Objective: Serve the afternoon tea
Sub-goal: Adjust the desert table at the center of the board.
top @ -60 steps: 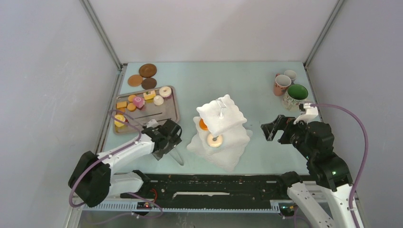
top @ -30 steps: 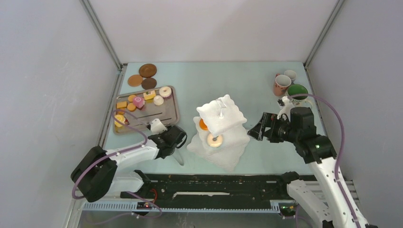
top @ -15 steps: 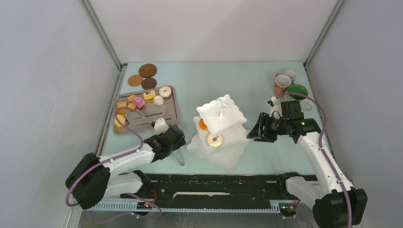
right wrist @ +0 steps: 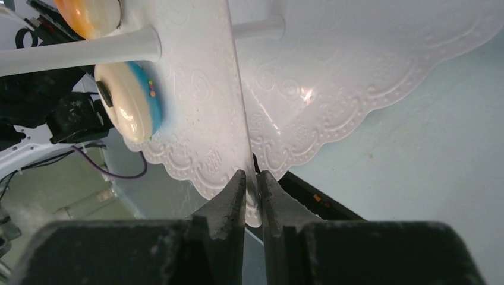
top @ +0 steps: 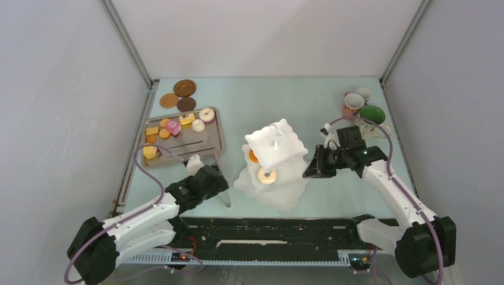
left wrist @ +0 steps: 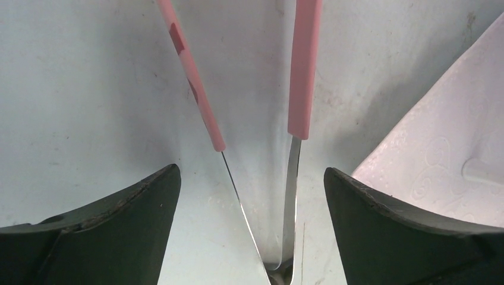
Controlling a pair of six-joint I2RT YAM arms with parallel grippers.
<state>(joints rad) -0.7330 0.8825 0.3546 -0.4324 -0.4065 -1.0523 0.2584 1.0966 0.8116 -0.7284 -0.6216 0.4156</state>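
The white three-tier stand (top: pixel 279 191) is at the table's middle, with a donut (top: pixel 267 176) and an orange biscuit (top: pixel 254 155) on its tiers. My right gripper (top: pixel 308 170) is shut on the scalloped rim of one tier (right wrist: pixel 226 119); a blue-iced donut (right wrist: pixel 128 110) lies on that tier. My left gripper (top: pixel 219 189) is open and low over the table, left of the stand. The pink tongs (left wrist: pixel 295 77) lie on the table between its fingers (left wrist: pixel 113 225), untouched. Three mugs (top: pixel 353 105) are at the back right. Brown coasters (top: pixel 185 88) are at the back left.
A grey metal tray (top: pixel 211 142) at the left holds several donuts, yellow cakes and orange biscuits. The stand's lowest tier (left wrist: pixel 440 154) lies close to the right of my left gripper. Grey walls close in the table on three sides.
My right gripper moved left to the stand and shut on a tier's rim. My left gripper stayed open and barely moved.
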